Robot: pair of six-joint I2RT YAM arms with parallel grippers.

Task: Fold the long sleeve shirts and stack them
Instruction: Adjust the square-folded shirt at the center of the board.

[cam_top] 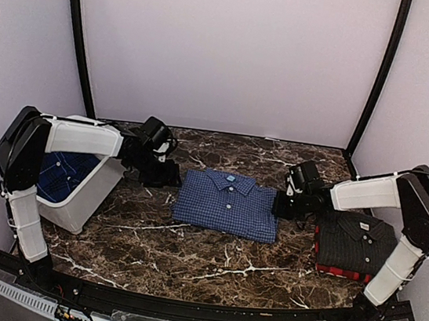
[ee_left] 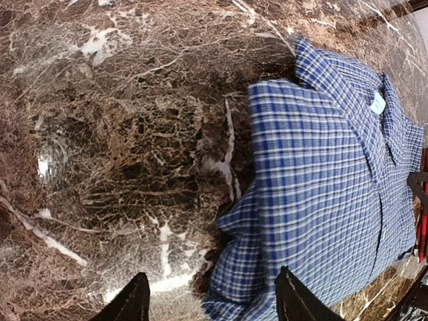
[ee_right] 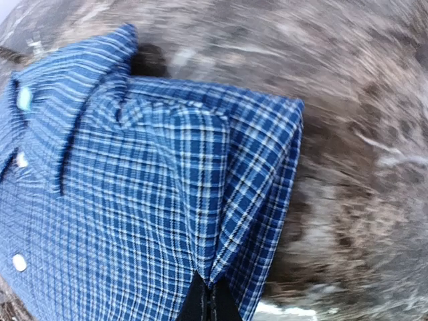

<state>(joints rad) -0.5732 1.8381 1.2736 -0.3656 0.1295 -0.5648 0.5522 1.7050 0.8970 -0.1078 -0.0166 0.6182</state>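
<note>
Blue-check shirt [cam_top: 227, 204] lies folded, collar on the far side, mid marble table [cam_top: 208, 267], btwn the two arms. Right gripper [cam_top: 282, 205] is at its right edge, jaws pinched tight on a raised fold of the cloth; the wrist view shows layers drawn up into the closed tips. Left gripper [cam_top: 171, 177] sits at the shirt's left edge, jaws well apart w/ nothing in them, near-left corner of the cloth lying roughly btwn the fingers; can't tell if touching. Far right: black pinstripe shirt [cam_top: 357, 233] folded on top of red plaid shirt [cam_top: 340, 271]. White bin [cam_top: 82, 202] at left w/ dark blue plaid cloth in it. Handling, my read: light, soft, limp, several loose layers. A grip on the top layer only would prob peel the fold open. Best taken through all layers at both side edges and lifted level. Polished marble prob lets it slide.
</note>
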